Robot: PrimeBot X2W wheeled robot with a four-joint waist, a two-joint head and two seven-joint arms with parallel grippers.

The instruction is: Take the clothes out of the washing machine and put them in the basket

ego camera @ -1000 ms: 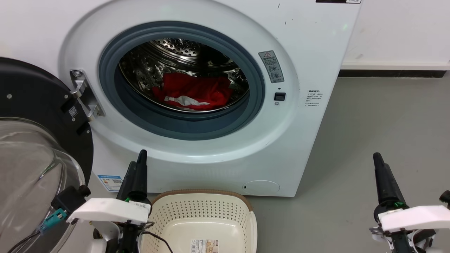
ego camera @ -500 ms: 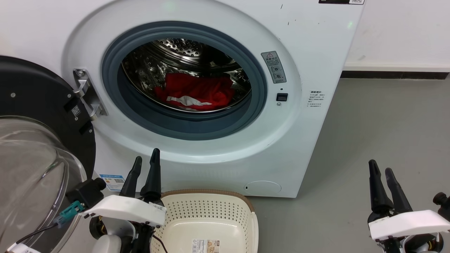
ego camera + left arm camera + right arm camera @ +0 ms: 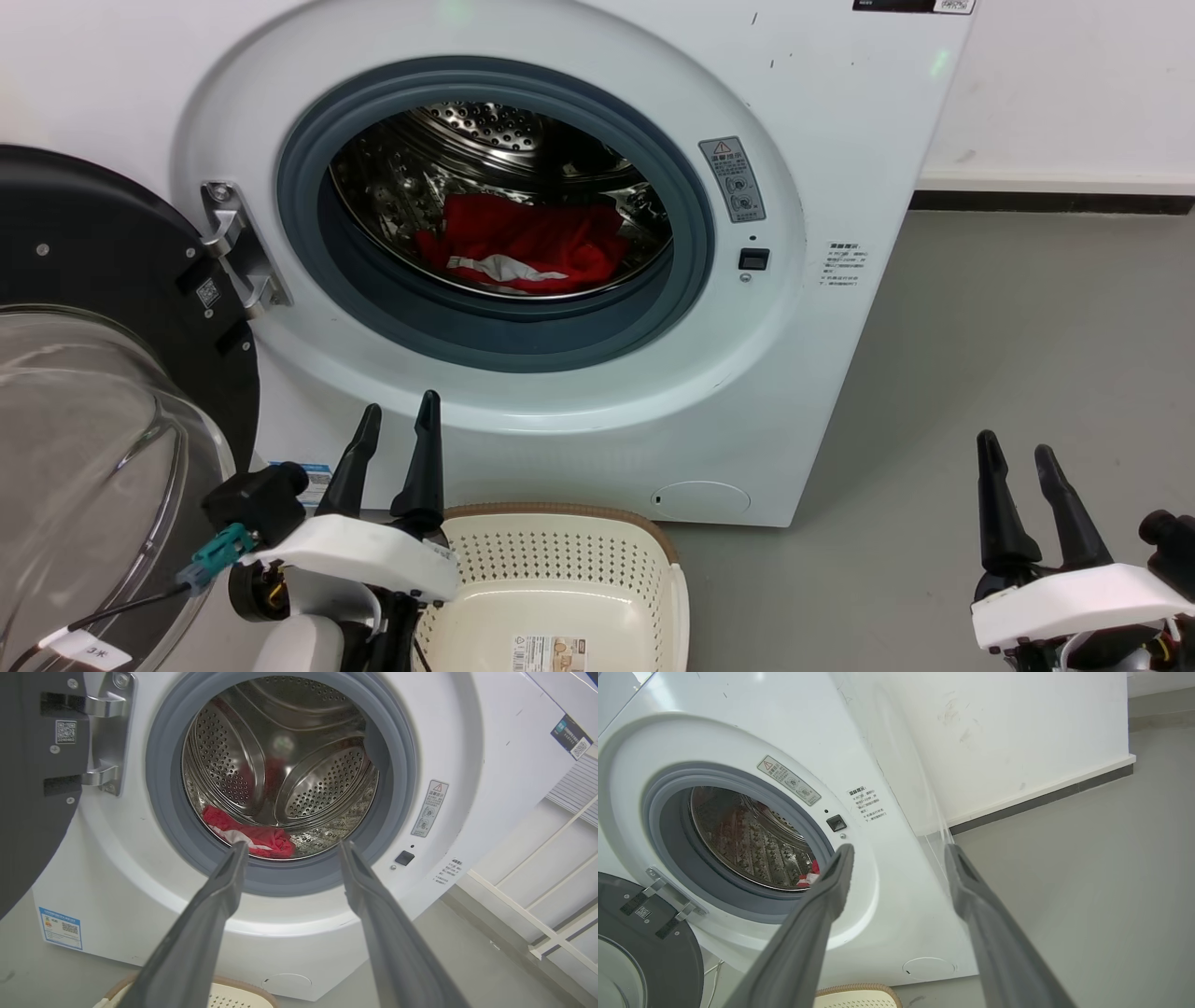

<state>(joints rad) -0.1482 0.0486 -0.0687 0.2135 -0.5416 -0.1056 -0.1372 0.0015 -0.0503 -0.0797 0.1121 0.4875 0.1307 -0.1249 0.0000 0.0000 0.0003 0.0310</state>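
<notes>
The clothes (image 3: 532,245) lie crosswise on the drum (image 3: 485,126) floor inside the open washing machine (image 3: 775,373), up and ahead of the left tool (image 3: 401,403) (fingers apart, empty, by the basket's (image 3: 560,511) left rim), the nearer one, I judge, than the right tool (image 3: 1013,443), also apart.

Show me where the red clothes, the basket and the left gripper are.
clothes (image 3: 551,233), head view, on the red fabric above its white band.
basket (image 3: 560,557), head view, on its perforated far wall.
left gripper (image 3: 401,403), head view, midway between its open fingertips.
</notes>
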